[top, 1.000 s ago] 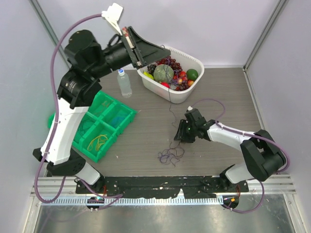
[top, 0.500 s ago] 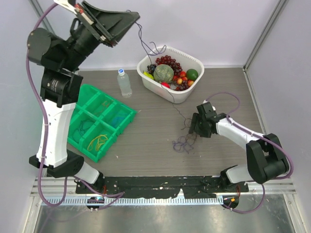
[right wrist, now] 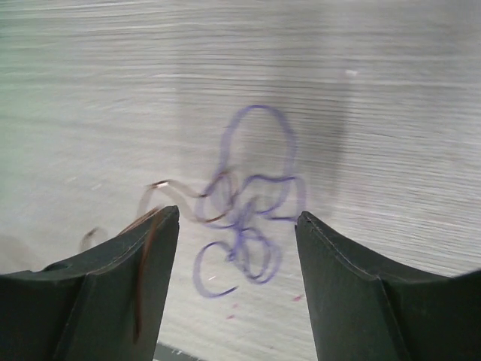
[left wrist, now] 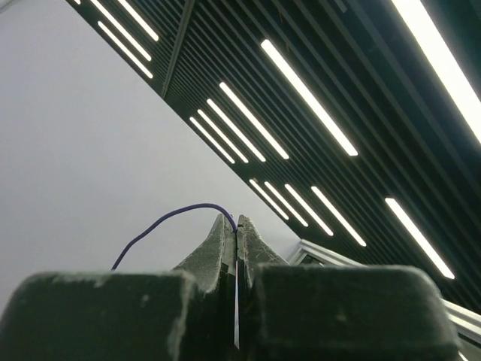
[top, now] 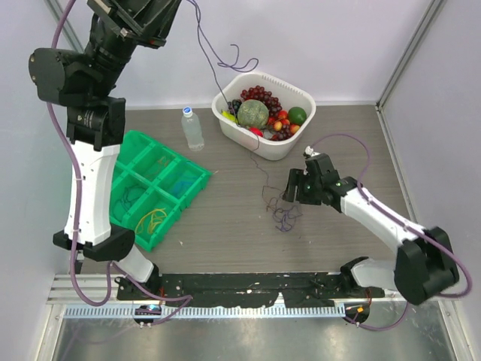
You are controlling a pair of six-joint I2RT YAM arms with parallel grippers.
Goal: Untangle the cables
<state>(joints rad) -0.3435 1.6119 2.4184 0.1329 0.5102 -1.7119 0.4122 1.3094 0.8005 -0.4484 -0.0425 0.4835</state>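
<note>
On table (top: 338,135), tangled purple-brown cables (right wrist: 244,222)

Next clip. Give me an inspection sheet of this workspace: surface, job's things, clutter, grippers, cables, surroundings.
surface: grey wood-grain table, cables lying on it.
job's things: purple-and-brown cable tangle on the table; one purple cable rises from it.
clutter: white fruit basket, water bottle, green compartment tray.
grippers: left gripper shut on the purple cable, raised high; right gripper open over the tangle.
cables: mauve hoses along both arms.
surroundings: pale walls, ceiling light strips.
</note>
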